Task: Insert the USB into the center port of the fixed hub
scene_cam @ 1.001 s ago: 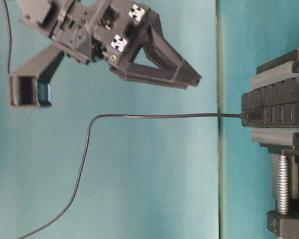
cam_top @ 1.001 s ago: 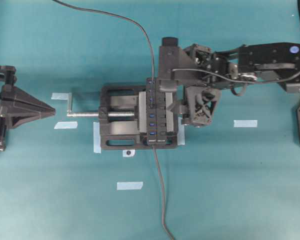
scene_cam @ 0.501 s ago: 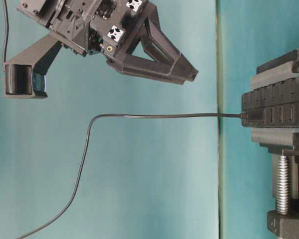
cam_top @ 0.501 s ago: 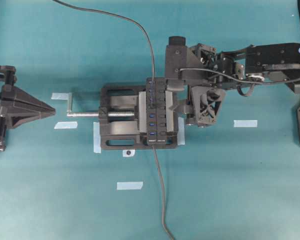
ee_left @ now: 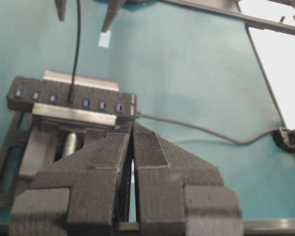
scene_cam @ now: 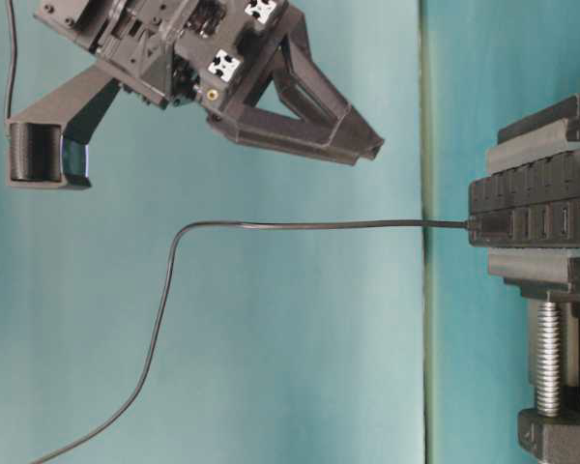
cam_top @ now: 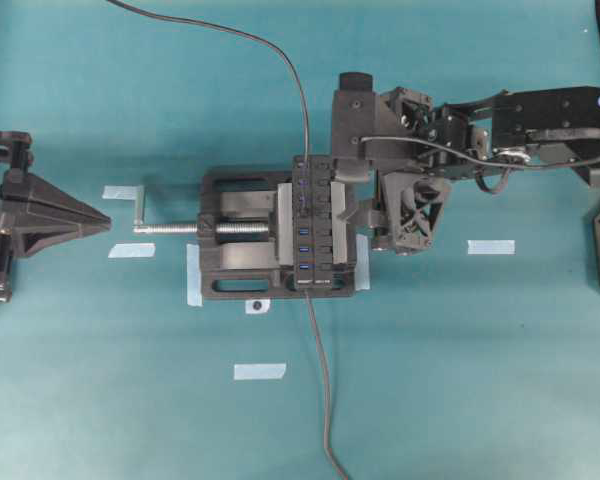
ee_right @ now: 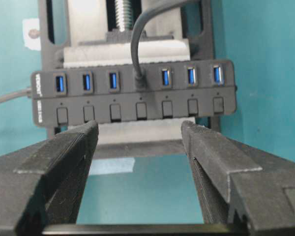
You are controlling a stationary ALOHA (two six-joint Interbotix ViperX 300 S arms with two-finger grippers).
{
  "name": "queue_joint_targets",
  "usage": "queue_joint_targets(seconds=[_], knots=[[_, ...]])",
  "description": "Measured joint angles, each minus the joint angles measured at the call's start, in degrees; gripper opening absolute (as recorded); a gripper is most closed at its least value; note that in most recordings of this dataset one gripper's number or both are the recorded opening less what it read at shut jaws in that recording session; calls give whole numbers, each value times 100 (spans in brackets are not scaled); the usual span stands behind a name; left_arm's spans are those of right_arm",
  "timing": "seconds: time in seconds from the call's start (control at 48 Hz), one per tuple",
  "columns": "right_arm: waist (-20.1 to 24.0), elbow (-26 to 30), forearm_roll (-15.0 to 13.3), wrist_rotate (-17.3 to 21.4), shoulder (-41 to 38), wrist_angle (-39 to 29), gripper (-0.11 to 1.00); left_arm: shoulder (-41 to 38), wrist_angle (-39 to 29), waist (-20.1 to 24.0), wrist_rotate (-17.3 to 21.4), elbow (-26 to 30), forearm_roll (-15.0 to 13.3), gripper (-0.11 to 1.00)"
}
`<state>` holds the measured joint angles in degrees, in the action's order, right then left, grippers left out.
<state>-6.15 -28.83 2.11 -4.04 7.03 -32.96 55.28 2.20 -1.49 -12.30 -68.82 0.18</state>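
The fixed hub (ee_right: 132,98) is a long black strip with blue slots, clamped in a black vise (cam_top: 230,260). The USB (ee_right: 139,78) sits plugged into the center port, its thin cable (scene_cam: 300,225) trailing away over the table. My right gripper (ee_right: 139,129) is open just in front of the hub's button side, apart from it, with only teal table between its fingers. Over on the left side of the table, my left gripper (cam_top: 105,218) is shut on nothing and points at the vise crank; its fingertips (ee_left: 132,125) meet in the left wrist view.
The vise's silver screw (cam_top: 180,228) and crank stick out to the left. The hub's own thicker cable (cam_top: 320,380) runs toward the near table edge. Pale tape strips (cam_top: 259,371) (cam_top: 490,247) lie on the teal table.
My right gripper has drawn back to the right, away from the hub, staying open. The USB stays in its port. The left arm has not moved.
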Motion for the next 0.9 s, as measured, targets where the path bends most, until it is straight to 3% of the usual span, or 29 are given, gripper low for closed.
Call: queue_joint_targets(seconds=[0.897], knots=[[0, -18, 0, 0, 0, 62, 74, 0, 0, -9, 0, -9, 0, 0]])
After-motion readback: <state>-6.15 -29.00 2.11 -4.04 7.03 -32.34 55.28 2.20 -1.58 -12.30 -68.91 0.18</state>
